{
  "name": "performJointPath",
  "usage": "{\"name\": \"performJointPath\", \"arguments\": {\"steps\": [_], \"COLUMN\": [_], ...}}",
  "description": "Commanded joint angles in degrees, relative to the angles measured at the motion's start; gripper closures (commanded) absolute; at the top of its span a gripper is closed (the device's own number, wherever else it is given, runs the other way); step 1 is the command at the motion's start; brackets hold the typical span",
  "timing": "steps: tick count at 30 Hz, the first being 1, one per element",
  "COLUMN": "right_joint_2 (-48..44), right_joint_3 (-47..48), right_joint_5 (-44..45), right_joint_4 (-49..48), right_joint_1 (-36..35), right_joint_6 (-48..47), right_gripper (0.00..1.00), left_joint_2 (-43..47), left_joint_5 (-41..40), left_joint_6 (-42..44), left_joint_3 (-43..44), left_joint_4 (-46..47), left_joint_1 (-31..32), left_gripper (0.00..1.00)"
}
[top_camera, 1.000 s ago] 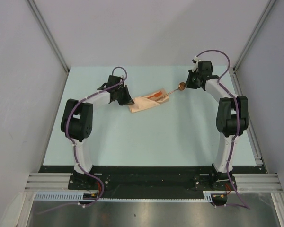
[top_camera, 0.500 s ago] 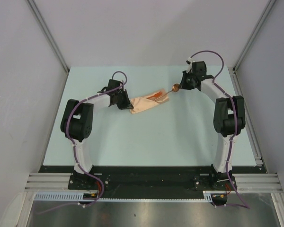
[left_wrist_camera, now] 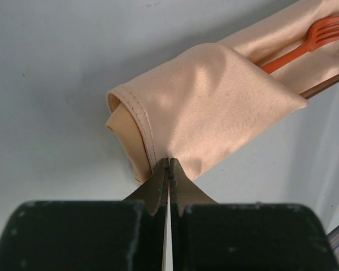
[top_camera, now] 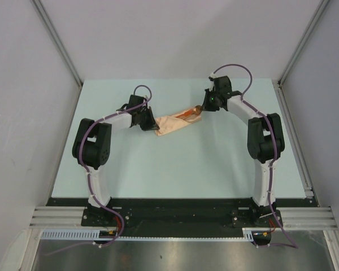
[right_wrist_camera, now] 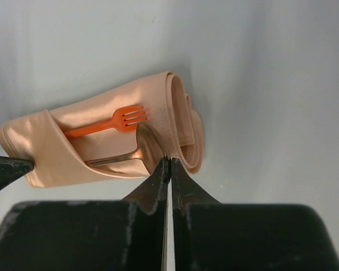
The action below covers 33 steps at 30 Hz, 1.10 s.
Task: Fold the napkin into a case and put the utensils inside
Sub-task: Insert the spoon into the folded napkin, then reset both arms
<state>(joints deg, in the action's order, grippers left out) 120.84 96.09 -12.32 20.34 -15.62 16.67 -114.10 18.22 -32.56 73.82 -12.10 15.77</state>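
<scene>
Top view: left gripper sits at the left end of the case, which lies mid-worktop toward the far side. Right gripper sits at the case's right end. An orange streak, the fork, shows in the open end. Jaw state can't be read from this ht. The worktop is a pale blue-green sheet. Plain grey walls close in the back and both sides, w/ metal rails along the near edge by the arm bases. Left wrist view: jaws together, no gap, tips pinching the near edge of the case's outer fold. A stitched hem curls open at the left end, the fork's tines lie on the inner layer at upper right, and a thin dark strip of the spoon handle runs just below it at the fold's edge. Right wrist view: jaws together, tips closed on the end of the spoon's coppery bowl. The handle goes under the case's diagonal flap and the fork lies parallel just above it, handle also tucked in. The left gripper's finger touches the case's left end near the lower corner. Surface under the cloth is bare, pale and matte.
</scene>
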Motion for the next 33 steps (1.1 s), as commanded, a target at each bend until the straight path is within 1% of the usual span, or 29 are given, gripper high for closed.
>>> {"name": "performJointPath", "arguments": {"steps": [1, 12, 14, 15, 16, 17, 18, 19, 20, 21, 22, 23, 24, 25, 26, 27, 28, 29, 30, 31, 32, 33], "right_joint_2": [0.72, 2.74, 2.48, 2.39, 1.78, 1.42, 0.98, 0.11, -0.16, -0.51, -0.95, -2.78, -4.19, -5.68, -9.70, -11.74, -14.29, -16.57, -20.86, -22.91, -24.75, -29.47], "right_joint_3": [2.96, 2.87, 2.70, 2.70, 2.70, 2.78, 2.96, 3.57, 4.27, 5.15, 6.03, 6.64, 6.39, 5.69, 2.90, 0.70, -1.59, -4.74, -10.34, -13.97, -17.05, -24.04], "right_joint_5": [0.89, 0.63, 0.80, 0.89, 1.06, 1.15, 1.33, 1.33, 1.59, 2.03, 3.60, 4.57, 5.71, 8.16, 9.32, 11.94, 12.23, 14.40, 16.08, 16.18, 16.18, 17.23], "right_joint_4": [0.23, 0.49, 0.32, 0.40, 0.23, 0.14, 0.05, 0.05, 1.10, 2.15, 3.47, 5.74, 6.81, 7.52, 8.05, 8.05, 7.62, 6.74, 6.30, 6.03, 5.59, 5.24], "right_joint_1": [-2.05, -4.42, -4.33, -4.25, -4.16, -3.98, -3.90, -3.89, -3.81, -3.89, -3.89, -3.98, -4.16, -4.33, -4.68, -5.12, -6.34, -6.88, -7.49, -8.19, -8.38, -8.64], "right_joint_6": [3.20, 6.80, 6.72, 6.80, 6.63, 6.28, 5.93, 5.40, 4.87, 3.65, 2.94, 2.32, 1.62, 1.27, 0.92, 0.74, 0.82, 1.09, 1.61, 3.18, 3.98, 5.12], "right_gripper": [1.00, 1.00, 0.89, 0.82, 0.71, 0.66, 0.61, 0.52, 0.49, 0.46, 0.40, 0.37, 0.34, 0.29, 0.27, 0.25, 0.19, 0.15, 0.09, 0.06, 0.02, 0.00], "left_joint_2": [2.40, 2.83, 3.27, 4.49, 5.29, 6.34, 7.66, 10.10, 11.61, 13.02, 16.16, 17.67, 19.25, 22.75, 24.44, 26.46, 28.39, 32.41, 34.37, 36.39, 40.76, 42.80], "left_joint_5": [-0.02, -0.11, -0.46, -0.38, -0.72, -1.16, -3.86, -4.76, -5.55, -7.56, -8.28, -8.81, -9.42, -10.12, -10.83, -11.27, -12.84, -13.38, -13.56, -13.56, -13.30, -12.86], "left_joint_6": [0.12, 0.12, 0.74, 1.09, 1.70, 2.05, 2.23, 3.54, 4.16, 4.86, 5.83, 6.45, 7.15, 8.46, 9.17, 9.79, 10.40, 10.41, 10.15, 9.01, 8.22, 7.51], "left_joint_3": [-0.52, -0.08, 0.27, 0.27, 0.10, -0.08, 0.01, 0.01, -0.08, -0.08, -0.26, -0.52, -0.96, -2.00, -2.89, -4.29, -7.78, -10.08, -12.62, -17.78, -20.53, -23.08], "left_joint_4": [1.29, 1.20, 0.76, 0.93, 1.37, 1.72, 1.47, 1.46, 1.46, 1.20, 1.03, 0.68, 0.59, 0.32, 0.67, 1.54, 2.42, 5.56, 7.51, 10.14, 11.82, 17.75], "left_joint_1": [-0.30, -0.04, 0.05, 0.05, 0.14, 0.40, 0.66, 1.01, 1.89, 2.42, 2.95, 4.34, 5.31, 6.46, 9.25, 10.93, 12.69, 16.10, 17.79, 19.28, 21.91, 23.24], "left_gripper": [1.00, 1.00, 0.99, 0.95, 0.87, 0.70, 0.63, 0.59, 0.54, 0.53, 0.51, 0.49, 0.49, 0.48, 0.48, 0.47, 0.46, 0.45, 0.44, 0.43, 0.35, 0.29]}}
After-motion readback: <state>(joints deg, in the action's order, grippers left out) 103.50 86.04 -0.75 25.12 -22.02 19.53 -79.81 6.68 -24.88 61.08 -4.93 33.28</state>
